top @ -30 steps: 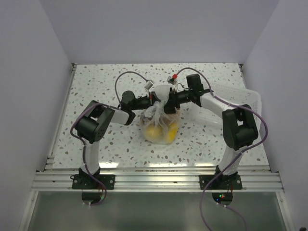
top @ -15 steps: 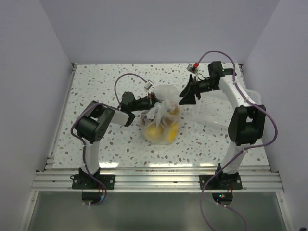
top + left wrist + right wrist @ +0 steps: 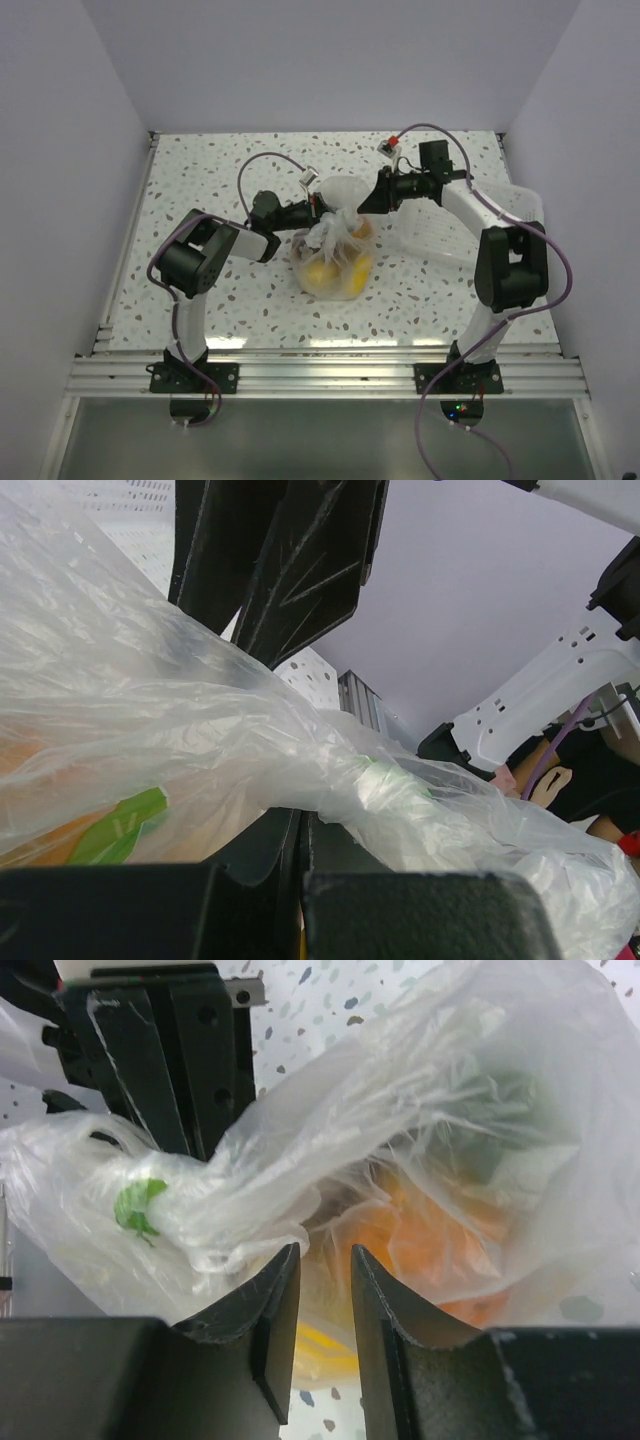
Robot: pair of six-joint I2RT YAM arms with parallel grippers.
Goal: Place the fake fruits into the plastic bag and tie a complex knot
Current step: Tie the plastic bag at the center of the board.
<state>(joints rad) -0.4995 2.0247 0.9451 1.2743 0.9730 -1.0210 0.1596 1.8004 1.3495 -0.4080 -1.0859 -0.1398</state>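
Two arms meet at mid-table. On the left, the left gripper is clamped tight on the twisted neck of the plastic bag. The bag sits on the speckled table with yellow and orange fake fruits inside. Just right, the right gripper hovers at the bag, jaws a narrow slit apart, nothing pinched between. Far right lies a white tray.

Centre crowded; L side free.
L gripper and R gripper flank bag neck, blocking both sides; tray fills table R edge; bag's near side, L half passable.
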